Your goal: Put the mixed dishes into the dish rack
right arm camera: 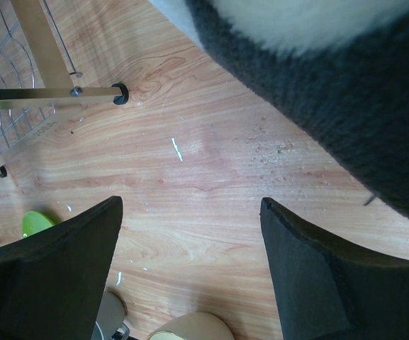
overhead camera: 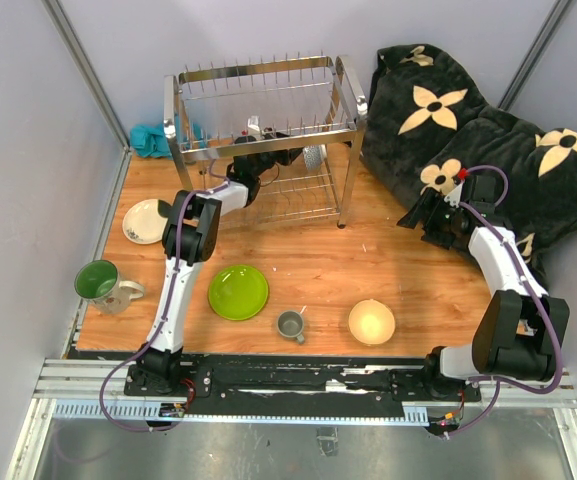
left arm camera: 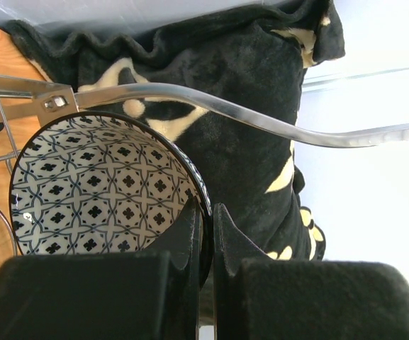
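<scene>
My left gripper (left arm camera: 206, 209) is shut on the rim of the blue-patterned small bowl (left arm camera: 98, 188), one finger inside and one outside. It holds the bowl inside the dish rack (overhead camera: 263, 95), under the top tier, where the bowl (overhead camera: 313, 155) shows through the wires. On the table lie the cream plate (overhead camera: 146, 220), the white mug with green inside (overhead camera: 101, 283), the lime-green plate (overhead camera: 238, 291), the small grey mug (overhead camera: 290, 324) and the cream-yellow bowl (overhead camera: 371, 321). My right gripper (right arm camera: 190, 205) hangs open over bare wood at the right, holding nothing.
A black blanket with cream flowers (overhead camera: 488, 130) fills the back right, close to my right gripper (overhead camera: 418, 215). A chrome rack tube (left arm camera: 261, 117) runs just above the held bowl. A teal cloth (overhead camera: 151, 140) lies behind the rack's left legs. Grey walls close in both sides.
</scene>
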Robot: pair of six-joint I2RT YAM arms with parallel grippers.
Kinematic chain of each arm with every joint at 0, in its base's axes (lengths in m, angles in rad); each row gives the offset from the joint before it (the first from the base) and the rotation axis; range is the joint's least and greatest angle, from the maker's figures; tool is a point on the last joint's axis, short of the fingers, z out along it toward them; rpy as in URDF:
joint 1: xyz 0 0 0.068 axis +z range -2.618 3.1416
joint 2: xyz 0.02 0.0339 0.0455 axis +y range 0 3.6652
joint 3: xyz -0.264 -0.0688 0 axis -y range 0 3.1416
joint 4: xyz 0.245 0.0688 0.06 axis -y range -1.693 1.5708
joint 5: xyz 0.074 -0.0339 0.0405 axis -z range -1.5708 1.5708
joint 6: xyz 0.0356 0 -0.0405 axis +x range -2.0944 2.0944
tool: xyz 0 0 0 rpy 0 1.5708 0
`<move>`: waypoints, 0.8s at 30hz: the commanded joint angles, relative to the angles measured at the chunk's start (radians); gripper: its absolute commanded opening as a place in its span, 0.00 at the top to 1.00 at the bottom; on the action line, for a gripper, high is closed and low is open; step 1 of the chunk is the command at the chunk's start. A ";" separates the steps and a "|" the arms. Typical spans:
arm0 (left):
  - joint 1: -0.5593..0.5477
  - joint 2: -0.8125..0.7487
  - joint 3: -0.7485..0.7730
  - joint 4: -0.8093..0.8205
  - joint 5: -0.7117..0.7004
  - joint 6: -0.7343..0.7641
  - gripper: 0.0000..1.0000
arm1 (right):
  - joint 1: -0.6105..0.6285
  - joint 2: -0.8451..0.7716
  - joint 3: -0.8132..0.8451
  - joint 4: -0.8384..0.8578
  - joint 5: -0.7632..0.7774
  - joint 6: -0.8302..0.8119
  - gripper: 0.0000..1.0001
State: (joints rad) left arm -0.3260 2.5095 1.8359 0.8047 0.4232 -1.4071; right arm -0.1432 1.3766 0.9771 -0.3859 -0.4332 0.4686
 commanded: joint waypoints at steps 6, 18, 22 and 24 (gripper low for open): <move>-0.002 0.010 0.068 0.013 -0.020 0.042 1.00 | -0.002 0.018 0.029 0.019 0.015 0.000 0.21; -0.004 0.042 0.047 0.044 -0.062 0.008 0.99 | -0.022 0.018 0.029 0.016 0.007 -0.012 0.20; -0.012 0.061 0.069 0.096 -0.047 -0.044 1.00 | -0.025 0.020 0.026 0.016 0.005 -0.014 0.20; -0.013 0.068 0.086 0.101 -0.043 -0.056 0.99 | -0.025 0.021 0.025 0.018 0.004 -0.016 0.20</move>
State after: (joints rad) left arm -0.3317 2.5507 1.8668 0.8154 0.3786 -1.4162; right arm -0.1505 1.3830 0.9771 -0.3801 -0.4362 0.4629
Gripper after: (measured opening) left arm 0.056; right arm 0.796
